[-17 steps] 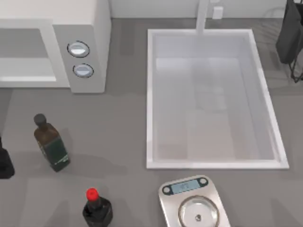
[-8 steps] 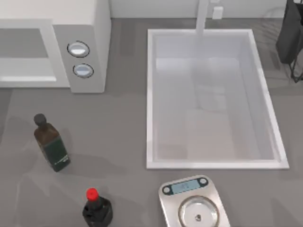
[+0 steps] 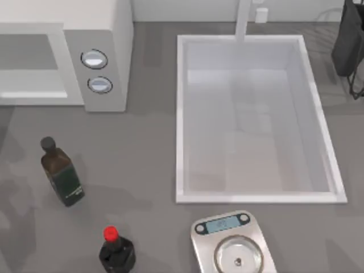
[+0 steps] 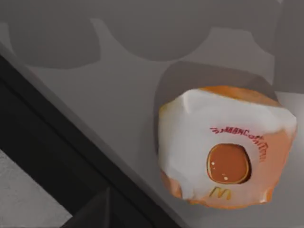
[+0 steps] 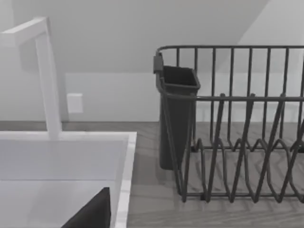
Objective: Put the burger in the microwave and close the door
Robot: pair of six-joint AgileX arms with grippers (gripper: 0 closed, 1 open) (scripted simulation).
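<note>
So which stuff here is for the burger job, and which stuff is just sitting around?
For the job:
- burger, in its wrapper on the counter
- microwave, cavity open at the top view's left

Just sitting around:
- green bottle
- red-capped bottle
- kitchen scale
- sink with its tap
- dish rack

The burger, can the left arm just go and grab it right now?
Probably yes. In the left wrist view the burger lies on the grey counter right below the camera, with nothing on top of it or touching it. A dark edge runs beside it but stays apart.
</note>
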